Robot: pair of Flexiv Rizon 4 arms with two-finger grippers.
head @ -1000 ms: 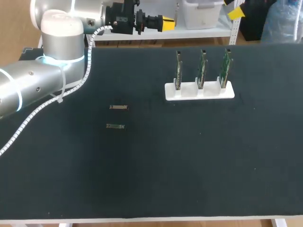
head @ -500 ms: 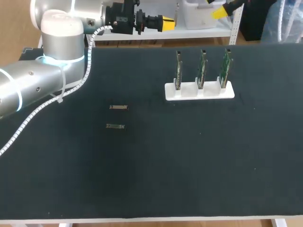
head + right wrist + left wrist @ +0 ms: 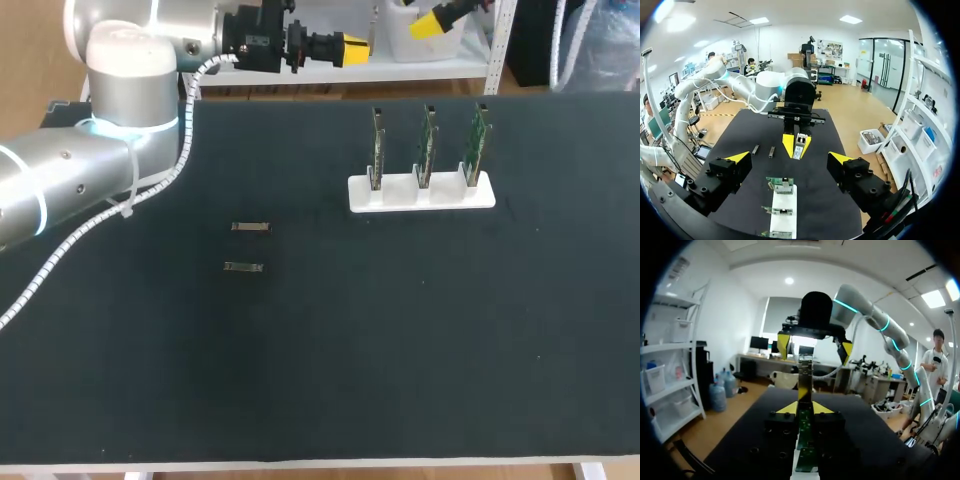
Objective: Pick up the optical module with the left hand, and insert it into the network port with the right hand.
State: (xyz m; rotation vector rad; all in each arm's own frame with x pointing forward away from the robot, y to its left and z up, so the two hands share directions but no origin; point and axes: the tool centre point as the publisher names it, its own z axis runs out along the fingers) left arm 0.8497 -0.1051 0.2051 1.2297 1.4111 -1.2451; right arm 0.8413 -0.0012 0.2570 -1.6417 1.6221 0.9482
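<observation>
Head view. My left claw [image 3: 352, 47] hangs past the table's far edge at about 12 o'clock, pointing across toward 3. From here I cannot tell how far its tips are apart. My right claw [image 3: 432, 22] shows only a yellow tip at 1 o'clock, also past the far edge. Two modules lie flat on the dark table [image 3: 330, 360] at 9 to 10 o'clock, well apart from both claws: the far module [image 3: 251, 227] and the near module [image 3: 243, 266], just beside each other. The white stand [image 3: 421, 192] sits at 1 o'clock with three circuit boards [image 3: 426, 145] upright in it.

Left wrist view. Left claw [image 3: 805, 408] is closed down to a thin slit, tips gripping a green board. The board shows through the slit, low at 6. Right claw [image 3: 814, 347] faces me beyond it, spread wide.

Right wrist view. Right claw [image 3: 789, 157] is wide open and empty. The stand [image 3: 785, 205] and boards [image 3: 780, 184] lie below, between its fingers without touching them. Left claw [image 3: 797, 146] is straight ahead at 12, tips drawn close. Both modules, far [image 3: 755, 149] and near [image 3: 772, 152], rest on the table at 11 o'clock.
</observation>
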